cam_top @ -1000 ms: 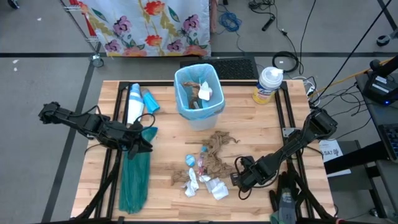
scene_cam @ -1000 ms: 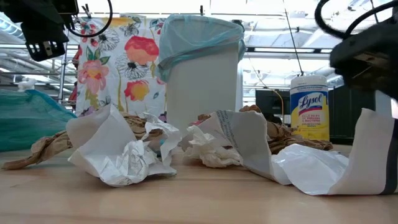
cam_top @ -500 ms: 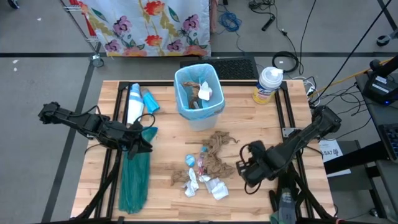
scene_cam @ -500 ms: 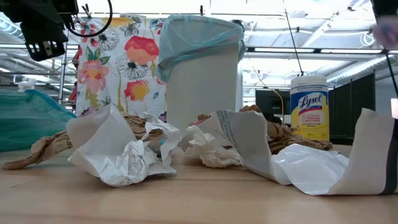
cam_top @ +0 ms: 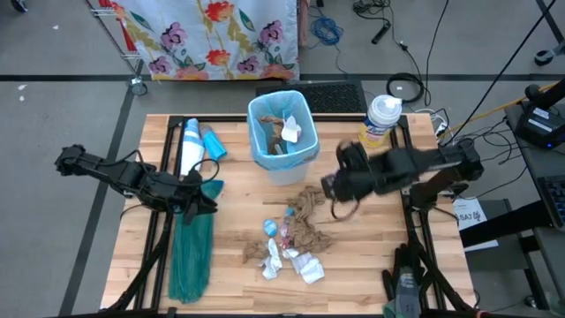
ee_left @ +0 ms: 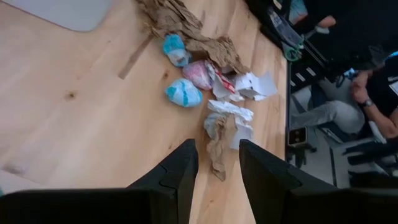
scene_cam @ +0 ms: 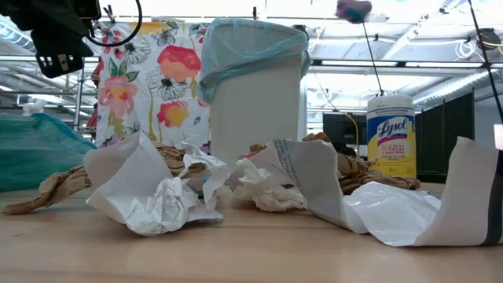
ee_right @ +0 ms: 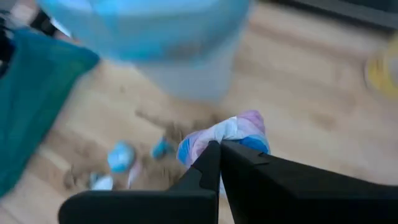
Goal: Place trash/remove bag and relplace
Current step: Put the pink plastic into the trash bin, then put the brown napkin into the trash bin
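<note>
Right gripper (ee_right: 219,149) is clamped tight on a small pink, white and blue wad (ee_right: 227,140) of trash, and in the high view it sits right of centre, just to the right of the bin (cam_top: 282,132) and above the table. Your step, as I judge it, is to carry that wad over the bin and drop it in. Start with the biggest thing, the wooden table (cam_top: 229,256): keep the arm well above it so you do not drag through the loose pile. Next the bin, at upper centre of the high view, lined with the pale blue bag (cam_top: 265,106); it already holds some scraps, so aim for the middle of the mouth and avoid snagging the liner's folded rim. Stay off the wipes canister (cam_top: 380,119) at upper right as you swing across. Release only once the wad is fully over the opening, since it is light and could bounce off the rim. The remaining trash (cam_top: 296,234) lies at lower centre, crumpled brown and white paper with small coloured bits. Your left gripper (ee_left: 216,163) waits at the left of the high view beside the teal bag (cam_top: 190,256), fingers parted and holding nothing.
</note>
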You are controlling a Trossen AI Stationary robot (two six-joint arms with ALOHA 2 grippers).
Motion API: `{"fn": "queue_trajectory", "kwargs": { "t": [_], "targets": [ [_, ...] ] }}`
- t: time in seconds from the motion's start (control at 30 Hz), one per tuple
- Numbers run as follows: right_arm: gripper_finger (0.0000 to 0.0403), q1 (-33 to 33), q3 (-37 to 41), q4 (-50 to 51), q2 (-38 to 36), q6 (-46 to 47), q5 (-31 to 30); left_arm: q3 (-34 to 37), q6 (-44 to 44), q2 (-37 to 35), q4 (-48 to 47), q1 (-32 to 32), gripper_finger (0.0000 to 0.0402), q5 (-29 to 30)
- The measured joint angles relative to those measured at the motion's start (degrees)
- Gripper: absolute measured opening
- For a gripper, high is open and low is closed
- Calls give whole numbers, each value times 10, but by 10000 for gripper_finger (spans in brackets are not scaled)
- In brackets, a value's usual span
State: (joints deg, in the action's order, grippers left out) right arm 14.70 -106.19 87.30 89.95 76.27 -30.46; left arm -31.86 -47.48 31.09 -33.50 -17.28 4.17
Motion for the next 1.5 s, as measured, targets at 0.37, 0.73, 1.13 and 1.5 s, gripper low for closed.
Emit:
{"fn": "queue_trajectory", "kwargs": {
  "t": [0.37,0.73,1.13,1.5],
  "targets": [
    [0,-174,-40,-308,4,-464,45,0,-2,0,0,0,123,65],
    [9,-294,-40,-362,66,-609,182,0,-32,0,3,0,123,140],
    [87,-305,-40,-357,57,-634,204,0,-33,0,5,0,123,154],
    [90,-229,-40,-277,-11,-528,194,0,-34,0,5,0,123,145]
  ]
}}
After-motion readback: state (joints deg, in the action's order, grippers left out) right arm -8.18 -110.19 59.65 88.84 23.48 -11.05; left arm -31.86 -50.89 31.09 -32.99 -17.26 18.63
